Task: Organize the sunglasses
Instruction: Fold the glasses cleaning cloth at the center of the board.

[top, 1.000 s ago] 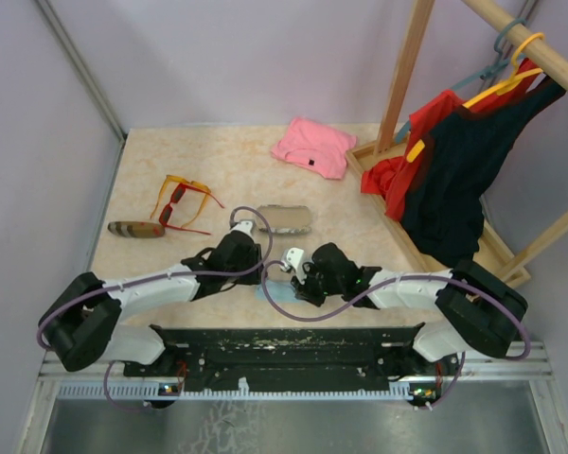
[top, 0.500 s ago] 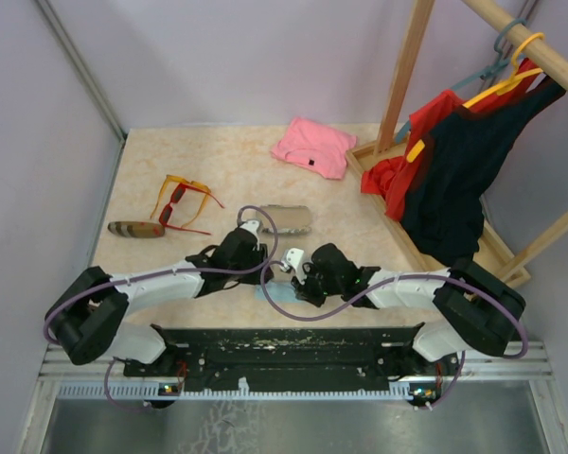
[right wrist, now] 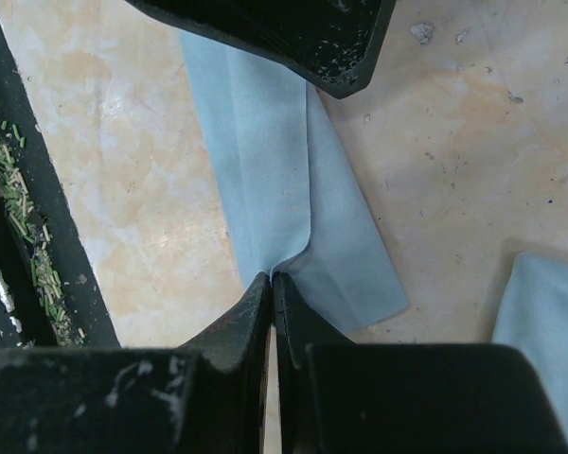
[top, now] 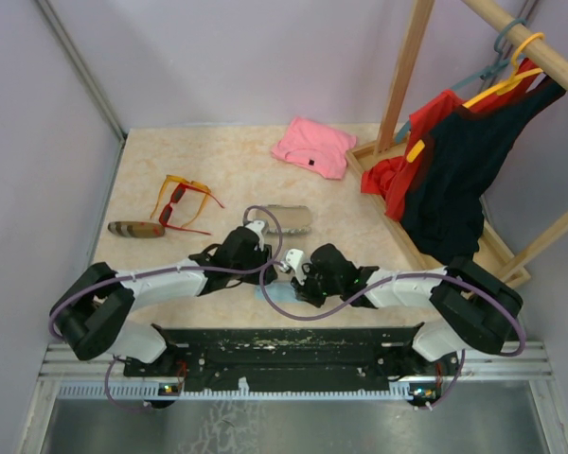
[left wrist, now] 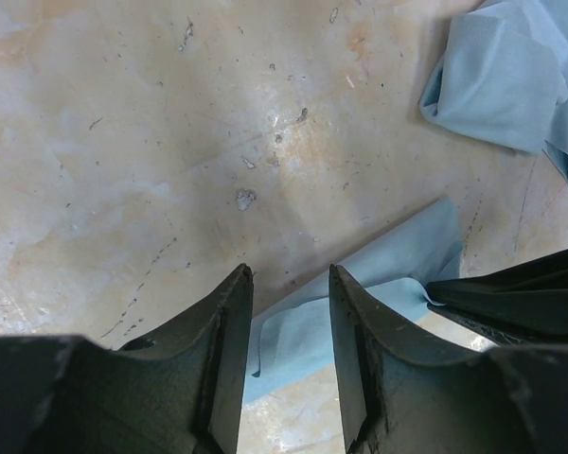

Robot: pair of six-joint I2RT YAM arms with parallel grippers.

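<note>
Both pairs lie together on the far-left part of the pale marbled table (top: 227, 161). The orange-amber thin-framed sunglasses (top: 186, 185) sit farthest back. The red-framed sunglasses with dark lenses (top: 175, 210) are just nearer and overlap them, and the oblong brown case (top: 135, 229) is just beside them on the near-left.

Neither pincer is there. The left pincer (left wrist: 291, 293) hangs low over the table with its fingers apart and nothing between them (a corner of cloth lies flat under the gap, not gripped). The right pincer (right wrist: 273, 284) is closed tight on a raised fold of the thin light blue cloth (right wrist: 265, 161), close to the left one, both at the near middle, just short of the grey-patterned oblong case (top: 286, 219).

From here the glasses lie to the left and a little farther back, well apart from both pincers. The left arm is clearly the nearer, and its pincer is free. The red front seems to run roughly near-to-far, with its thin arms trailing rightward toward the pincers. A grasp would probably need the fingers turned across that front bar, though the overlap makes the exact lie hard to read.
</note>
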